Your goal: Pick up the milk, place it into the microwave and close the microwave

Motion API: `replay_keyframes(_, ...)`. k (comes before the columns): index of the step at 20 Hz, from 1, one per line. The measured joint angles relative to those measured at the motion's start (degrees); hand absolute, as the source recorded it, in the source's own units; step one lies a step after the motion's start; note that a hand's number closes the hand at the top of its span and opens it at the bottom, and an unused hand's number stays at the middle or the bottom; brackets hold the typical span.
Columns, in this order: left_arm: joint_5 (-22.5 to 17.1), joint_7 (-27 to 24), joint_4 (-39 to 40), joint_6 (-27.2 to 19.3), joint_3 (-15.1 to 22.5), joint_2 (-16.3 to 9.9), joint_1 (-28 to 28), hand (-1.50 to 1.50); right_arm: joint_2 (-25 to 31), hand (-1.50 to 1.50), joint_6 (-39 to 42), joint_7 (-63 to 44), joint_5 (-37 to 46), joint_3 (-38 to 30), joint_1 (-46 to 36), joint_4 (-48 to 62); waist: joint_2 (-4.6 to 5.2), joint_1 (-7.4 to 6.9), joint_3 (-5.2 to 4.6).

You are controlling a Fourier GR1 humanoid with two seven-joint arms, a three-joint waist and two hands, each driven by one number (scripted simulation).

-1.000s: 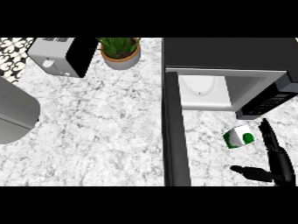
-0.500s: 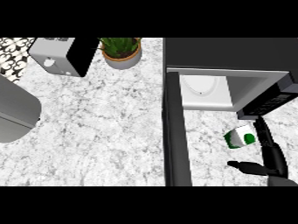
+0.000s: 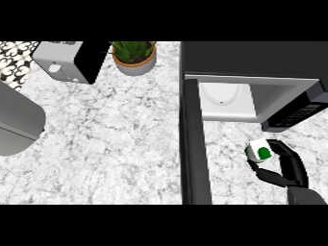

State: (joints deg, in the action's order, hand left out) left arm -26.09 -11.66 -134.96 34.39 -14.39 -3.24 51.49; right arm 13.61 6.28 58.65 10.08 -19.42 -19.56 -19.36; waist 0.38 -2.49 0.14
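A white and grey marbled stone counter (image 3: pixel 117 139) spreads across the whole scene. At its far edge a boxy silver toaster with a black side panel (image 3: pixel 70 61) stands just left of a spiky green plant in a round grey pot with a terracotta-coloured rim (image 3: pixel 133 56). Behind the toaster, a strip of black and white patterned tile (image 3: pixel 8 60) shows. A large rounded grey metal shape (image 3: pixel 6 120) fills the left edge.

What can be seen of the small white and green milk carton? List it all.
The small white milk carton with a round green mark stands on the marbled white counter, in front of the open black microwave, right of its swung-out door. The black right hand curls round it, fingers on its far side, thumb below. Its lower part is hidden.
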Motion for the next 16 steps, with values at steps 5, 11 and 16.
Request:
replay_keyframes(5, -0.8, -1.3, 0.4, 1.3, -0.1, 0.2, 0.8, -1.50, -0.2, 1.50, -0.1, 0.8, -0.1, -0.4, -2.2, 1.8, 0.04, 0.04, 0.07)
replay_keyframes(11, -2.0, -1.5, 0.5, 1.8, -1.1, -0.4, 2.5, -1.50, -1.8, 1.50, -0.5, 2.0, -0.5, -0.5, -1.6, 1.7, -0.22, 0.59, -0.12)
replay_keyframes(16, -3.1, -1.4, 0.6, 1.9, -1.3, -0.5, 3.0, -1.50, -3.3, 1.50, -0.3, 2.0, -0.3, 0.4, -2.4, 0.7, -0.22, 1.00, -0.08)
